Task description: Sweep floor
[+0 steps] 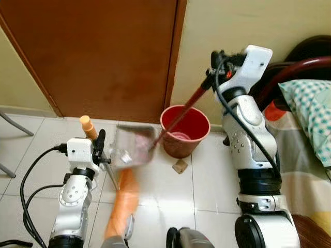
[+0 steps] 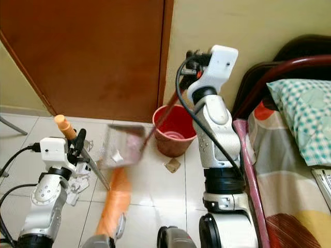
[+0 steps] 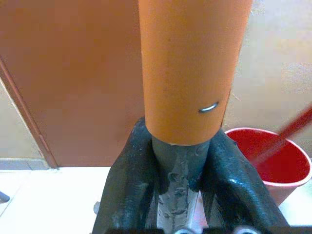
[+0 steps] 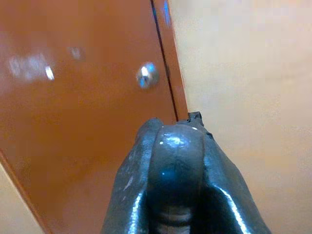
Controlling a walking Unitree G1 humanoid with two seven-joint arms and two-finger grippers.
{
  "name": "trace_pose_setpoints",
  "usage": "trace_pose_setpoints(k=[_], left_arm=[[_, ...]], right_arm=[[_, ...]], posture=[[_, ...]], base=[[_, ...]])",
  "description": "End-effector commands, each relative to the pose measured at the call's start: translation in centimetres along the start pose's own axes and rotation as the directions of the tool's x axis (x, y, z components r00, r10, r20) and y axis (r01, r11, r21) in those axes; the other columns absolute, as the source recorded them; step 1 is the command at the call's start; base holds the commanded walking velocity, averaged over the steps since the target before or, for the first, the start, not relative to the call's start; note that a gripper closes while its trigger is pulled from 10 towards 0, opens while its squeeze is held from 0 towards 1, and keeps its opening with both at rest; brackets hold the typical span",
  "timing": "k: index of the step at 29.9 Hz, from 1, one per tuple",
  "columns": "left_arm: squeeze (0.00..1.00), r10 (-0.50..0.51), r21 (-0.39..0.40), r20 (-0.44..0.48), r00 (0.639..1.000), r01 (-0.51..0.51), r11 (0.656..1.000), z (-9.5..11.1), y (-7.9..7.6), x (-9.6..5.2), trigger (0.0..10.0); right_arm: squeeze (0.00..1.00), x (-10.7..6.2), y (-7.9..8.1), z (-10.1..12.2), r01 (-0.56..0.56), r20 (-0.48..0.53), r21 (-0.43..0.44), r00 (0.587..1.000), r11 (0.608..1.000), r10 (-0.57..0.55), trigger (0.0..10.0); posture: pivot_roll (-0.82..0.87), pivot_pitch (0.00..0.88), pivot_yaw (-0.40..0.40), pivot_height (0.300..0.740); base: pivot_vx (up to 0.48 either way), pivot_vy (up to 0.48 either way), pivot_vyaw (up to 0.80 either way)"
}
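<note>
My left gripper (image 1: 99, 145) is shut on a long handle with an orange sleeve (image 3: 192, 68) over a grey rod (image 1: 111, 178); the rod slants down to a blurred orange shape (image 1: 123, 204) low over the floor. My right gripper (image 1: 213, 72), raised near the wall, is shut on the top of a red stick (image 1: 181, 112). That stick slants down to a blurred grey dustpan beside the red bucket (image 1: 185, 130). A brown paper scrap (image 1: 180, 166) lies on the tiles in front of the bucket, and white crumpled scraps (image 2: 77, 183) lie by my left arm.
A brown door (image 1: 103, 51) and a cream wall (image 1: 227, 26) close the space behind the bucket. A bed with a checked pillow (image 1: 310, 111) and a dark red rail (image 2: 248, 170) runs along my right. Black cables (image 1: 28, 191) hang at my left.
</note>
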State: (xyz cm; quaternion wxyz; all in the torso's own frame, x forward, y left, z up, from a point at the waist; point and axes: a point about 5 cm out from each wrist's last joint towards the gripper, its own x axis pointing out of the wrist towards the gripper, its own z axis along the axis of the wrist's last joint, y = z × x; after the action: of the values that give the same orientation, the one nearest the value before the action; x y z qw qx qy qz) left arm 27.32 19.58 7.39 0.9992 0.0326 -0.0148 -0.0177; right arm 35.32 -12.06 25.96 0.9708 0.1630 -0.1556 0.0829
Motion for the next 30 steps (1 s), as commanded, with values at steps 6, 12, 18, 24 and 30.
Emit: trace_pose_setpoints(k=[6, 12, 18, 24, 30], left_arm=[[0.0, -0.02, -0.009, -0.081, 0.997, 0.019, 1.0, -1.7, -0.6, -0.5, 10.0], [0.0, -0.026, -0.006, -0.08, 0.996, 0.025, 1.0, -1.7, -0.6, -0.4, 10.0], [0.0, -0.031, 0.001, -0.081, 0.996, 0.031, 1.0, -1.8, -0.5, -0.3, 10.0], [0.0, -0.036, 0.008, -0.084, 0.996, 0.037, 0.999, -1.8, -0.6, -0.3, 10.0], [0.0, -0.037, 0.009, -0.082, 0.996, 0.038, 0.999, -1.8, -0.7, -0.2, 10.0]], right_arm=[[0.0, 1.6, -2.2, 5.0, 0.089, 0.168, -0.03, 0.982, 0.996, -0.083, 10.0], [0.0, 2.3, -3.4, 7.9, 0.132, 0.265, -0.107, 0.959, 0.986, -0.1, 10.0], [0.0, 2.5, -4.2, 9.8, 0.157, 0.349, -0.314, 0.936, 0.937, -0.04, 10.0], [0.0, 2.0, -0.8, 8.1, 0.055, 0.347, -0.516, 0.926, 0.855, 0.151, 10.0], [0.0, 1.0, 1.5, 4.4, -0.064, 0.268, -0.648, 0.913, 0.758, 0.307, 10.0]], posture=[[-0.03, 0.06, -0.048, 0.74], [-0.03, 0.063, -0.044, 0.74], [-0.03, 0.067, -0.042, 0.74], [-0.03, 0.069, -0.04, 0.74], [-0.02, 0.073, -0.046, 0.74]], base=[[0.0, 0.0, 0.0], [0.0, 0.0, 0.0], [0.0, 0.0, 0.0], [0.0, 0.0, 0.0], [0.0, 0.0, 0.0]])
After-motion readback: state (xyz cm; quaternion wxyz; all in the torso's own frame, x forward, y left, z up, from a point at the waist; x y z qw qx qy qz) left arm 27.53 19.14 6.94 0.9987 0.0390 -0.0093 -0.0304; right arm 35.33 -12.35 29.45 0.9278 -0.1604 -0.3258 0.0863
